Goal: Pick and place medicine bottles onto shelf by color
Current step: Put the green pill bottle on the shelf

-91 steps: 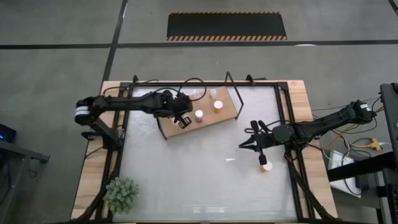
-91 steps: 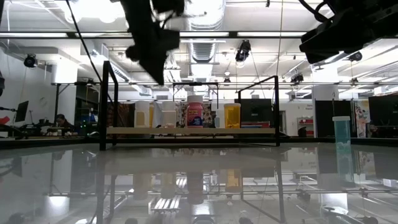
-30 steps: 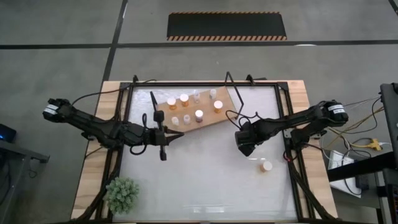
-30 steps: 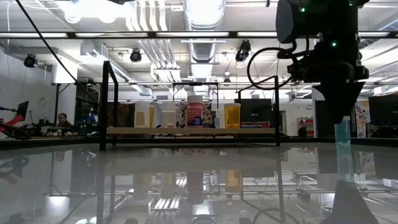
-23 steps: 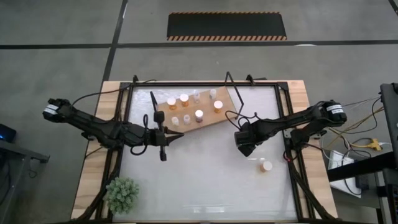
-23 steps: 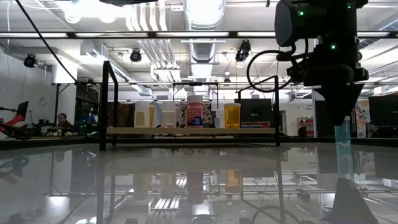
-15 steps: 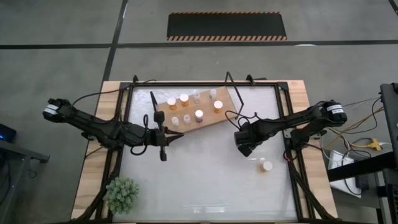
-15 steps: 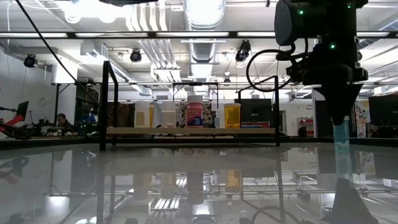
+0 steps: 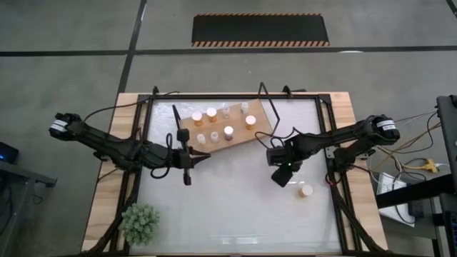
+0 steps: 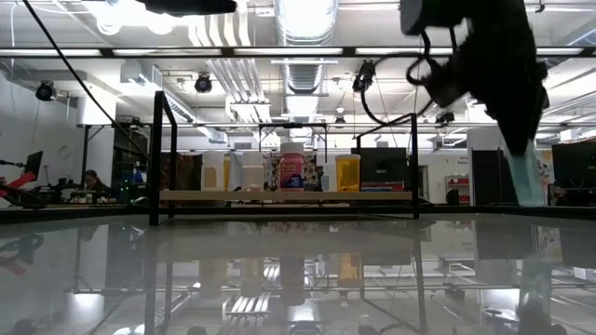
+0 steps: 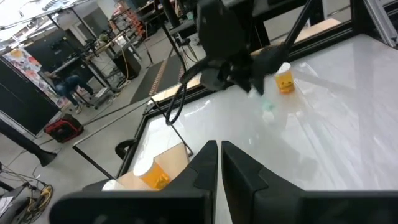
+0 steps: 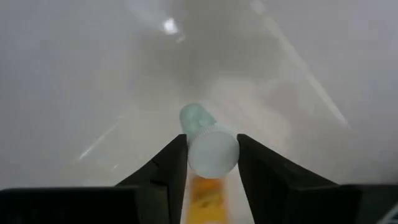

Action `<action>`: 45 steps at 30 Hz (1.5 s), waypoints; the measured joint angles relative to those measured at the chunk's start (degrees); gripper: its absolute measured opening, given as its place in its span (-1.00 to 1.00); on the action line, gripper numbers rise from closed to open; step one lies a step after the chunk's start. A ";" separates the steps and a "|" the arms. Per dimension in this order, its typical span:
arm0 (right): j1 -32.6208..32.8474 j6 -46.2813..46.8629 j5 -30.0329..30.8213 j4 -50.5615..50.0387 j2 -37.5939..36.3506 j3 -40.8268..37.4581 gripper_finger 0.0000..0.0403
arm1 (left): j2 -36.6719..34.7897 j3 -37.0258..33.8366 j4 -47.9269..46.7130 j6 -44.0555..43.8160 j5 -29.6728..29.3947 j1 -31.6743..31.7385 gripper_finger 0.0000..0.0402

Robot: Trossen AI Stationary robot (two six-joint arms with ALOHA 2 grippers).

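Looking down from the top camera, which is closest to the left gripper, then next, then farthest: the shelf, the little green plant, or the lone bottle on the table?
From the left gripper, in the high view:
1. The shelf, just beyond it, toward the table's far edge.
2. The green plant, at the near left corner.
3. The lone orange bottle, far across on the right side.

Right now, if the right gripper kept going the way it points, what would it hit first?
The bare tabletop, probably: the right gripper, shut on a medicine bottle, points down at it with nothing else ahead.
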 joint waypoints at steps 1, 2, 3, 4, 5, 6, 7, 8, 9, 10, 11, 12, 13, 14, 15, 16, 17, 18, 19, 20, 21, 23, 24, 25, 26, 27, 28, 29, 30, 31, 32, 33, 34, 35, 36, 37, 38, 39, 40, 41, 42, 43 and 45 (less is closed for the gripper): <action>0.30 -0.86 -1.82 -0.02 0.18 1.34 -0.41 | 0.00 -0.12 0.00 0.02 0.00 0.00 -0.98; 0.63 -1.89 -3.09 0.00 0.42 2.82 -0.43 | 0.00 -0.22 -0.04 0.02 0.00 0.00 -0.98; 0.95 -3.08 -3.69 0.05 0.66 4.41 -0.45 | -0.04 -0.30 -0.06 0.02 0.00 0.00 -0.98; 1.16 -4.24 -3.75 -0.01 1.12 6.29 -0.46 | -0.08 -0.35 -0.06 0.02 0.00 0.01 -0.98; 1.21 -4.88 -3.83 -0.03 1.68 8.27 -0.47 | -0.11 -0.36 -0.05 0.02 0.00 0.01 -0.98; 1.18 -5.71 -3.80 0.05 2.23 10.38 -0.48 | -0.11 -0.36 -0.04 0.02 0.00 0.00 -0.98; 1.11 -6.45 -3.48 0.04 2.89 12.62 -0.48 | -0.11 -0.36 -0.06 -0.01 0.00 0.00 -0.98; 1.08 -7.52 -3.25 -0.02 3.74 14.94 -0.47 | -0.11 -0.38 -0.05 -0.01 0.00 0.00 -0.98; 1.04 -8.86 -3.01 -0.01 4.62 17.30 -0.47 | -0.13 -0.47 -0.03 -0.01 0.00 0.00 -0.98; 0.97 -10.31 -2.60 -0.20 5.69 19.72 -0.46 | -0.14 -0.55 -0.07 -0.01 0.00 0.00 -0.98; 0.79 -12.05 -1.72 -0.84 6.90 22.30 -0.46 | -0.17 -0.66 -0.06 -0.01 0.00 0.00 -0.98; 0.60 -13.88 -0.67 -1.74 8.27 24.90 -0.46 | -0.19 -0.77 -0.07 -0.03 0.00 0.01 -0.98; 0.28 -15.61 0.38 -3.02 9.87 27.61 -0.46 | -0.20 -0.85 -0.08 -0.05 0.00 -0.02 -0.98; -0.24 -17.89 1.37 -4.98 11.43 30.59 -0.46 | -0.22 -0.96 -0.05 -0.05 0.00 -0.04 -0.98; -0.88 -20.22 2.32 -6.91 13.22 33.49 -0.46 | -0.24 -1.05 -0.04 -0.06 0.02 -0.04 -0.98; -1.49 -22.65 3.16 -9.06 15.04 36.38 -0.46 | -0.24 -1.15 -0.07 -0.07 0.02 -0.04 -0.98; -2.25 -25.29 3.91 -11.01 16.73 39.22 -0.46 | -0.25 -1.21 -0.07 -0.08 0.03 -0.04 -0.98; -3.02 -27.69 4.88 -12.54 18.53 42.01 -0.47 | -0.33 -1.28 -0.09 -0.12 0.05 -0.05 -0.98; -3.89 -30.19 6.00 -13.85 20.28 44.74 -0.47 | -0.44 -1.34 -0.09 -0.24 0.06 -0.09 -0.98; -4.91 -32.80 6.69 -14.92 21.86 47.21 -0.47 | -0.57 -1.34 -0.06 -0.50 0.07 -0.09 -0.98; -5.90 -35.25 7.17 -15.85 23.41 49.65 -0.47 | -0.73 -1.34 -0.06 -0.99 0.09 -0.09 -0.98; -8.46 -39.91 7.36 -16.68 26.27 54.17 -0.47 | -1.09 -1.34 -0.06 -1.60 0.13 -0.09 -0.98; -9.75 -41.80 7.49 -16.71 27.70 56.41 -0.47 | -1.35 -1.38 -0.08 -1.94 0.13 -0.09 -0.98; -10.99 -43.67 7.50 -16.64 28.96 58.51 -0.47 | -1.62 -1.44 -0.06 -2.03 0.15 -0.09 -0.98; -12.30 -45.43 7.53 -16.67 30.18 60.48 -0.47 | -1.89 -1.58 -0.05 -2.51 0.15 -0.09 -0.98; -13.47 -47.02 7.70 -16.75 31.47 62.54 -0.47 | -2.27 -1.87 -0.04 -2.87 0.15 -0.09 -0.98; -14.72 -48.50 7.66 -16.75 32.58 64.51 -0.47 | -2.79 -2.26 -0.08 -3.01 0.19 -0.09 -0.98; -15.97 -49.75 7.64 -16.67 33.63 66.31 -0.47 | -3.33 -2.70 -0.14 -3.04 0.17 -0.09 -0.98; -17.16 -50.80 7.69 -16.67 34.75 68.05 -0.48 | -3.86 -3.13 0.02 -3.04 0.18 -0.09 -0.98; -18.39 -51.77 7.89 -16.80 35.85 69.76 -0.48 | -4.50 -3.50 0.09 -3.04 0.20 -0.09 -0.98; -19.68 -52.51 8.52 -17.04 36.93 71.41 -0.48 | -5.36 -3.88 -0.01 -3.04 0.20 -0.09 -0.98; -20.94 -53.45 9.12 -17.58 38.20 73.04 -0.48 | -6.18 -4.04 -0.13 -3.02 0.20 -0.09 -0.98; -22.14 -54.12 9.17 -18.17 39.35 74.47 -0.48 | -7.00 -4.05 0.11 -3.02 0.20 -0.09 -0.98; -23.30 -54.71 9.17 -18.61 40.49 75.75 -0.48 | -7.91 -4.05 0.15 -2.98 0.22 -0.09 -0.98; -24.33 -55.12 9.20 -18.76 41.44 76.66 -0.48 | -8.81 -4.04 -0.09 -2.78 0.21 -0.09 -0.98; -25.22 -55.53 9.15 -18.57 42.00 76.68 -0.48 | -9.65 -3.93 -0.19 -2.67 0.20 -0.09 -0.98; -25.97 -56.06 9.12 -18.55 42.22 76.35 -0.48 | -10.55 -3.73 -0.13 -2.56 0.20 -0.09 -0.98; -26.68 -56.54 9.06 -18.86 42.84 76.31 -0.48 | -11.65 -3.68 -0.09 -2.38 0.21 -0.09 -0.98; -27.33 -56.73 8.94 -19.03 43.37 76.31 -0.48 | -12.57 -3.68 -0.11 -1.91 0.20 -0.09 -0.98; -27.96 -56.85 8.91 -19.23 43.83 76.31 -0.48 | -13.44 -3.68 0.17 -1.59 0.20 -0.09 -0.98; -28.45 -57.10 8.92 -19.34 44.46 76.31 -0.48 | -14.37 -3.74 0.21 -1.47 0.20 -0.09 -0.98; -28.85 -57.46 8.93 -19.10 44.99 76.30 -0.48 | -15.21 -3.97 0.14 -1.47 0.20 -0.09 -0.98; -29.39 -58.47 9.01 -18.59 46.02 76.27 -0.48 | -16.36 -4.55 -0.10 -1.54 0.20 -0.09 -0.98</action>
